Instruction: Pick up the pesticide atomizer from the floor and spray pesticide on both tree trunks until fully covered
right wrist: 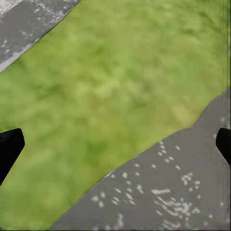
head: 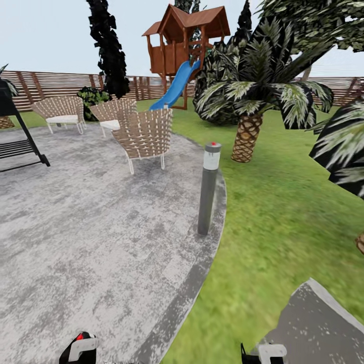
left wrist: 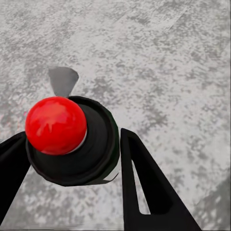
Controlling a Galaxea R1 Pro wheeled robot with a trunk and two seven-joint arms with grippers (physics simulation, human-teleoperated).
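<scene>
L gripper [left wrist: 72, 159] clamped on atomizer [left wrist: 72, 144] w/ red top up, one finger each side of bottle, held over grey floor [left wrist: 159, 57]; in head view L gripper [head: 78, 349] sits at bottom edge, red top just visible. R gripper [right wrist: 115, 144] spread wide, nothing betw fingers, over grass [right wrist: 120, 72] and a stepping stone [right wrist: 183, 183] w/ whitish specks. Farther: bollard [head: 208, 188] at floor's curved edge, wicker chairs [head: 144, 134], palm [head: 247, 136] on lawn, playhouse w/ slide [head: 177, 83], fence [head: 55, 83] at back.
</scene>
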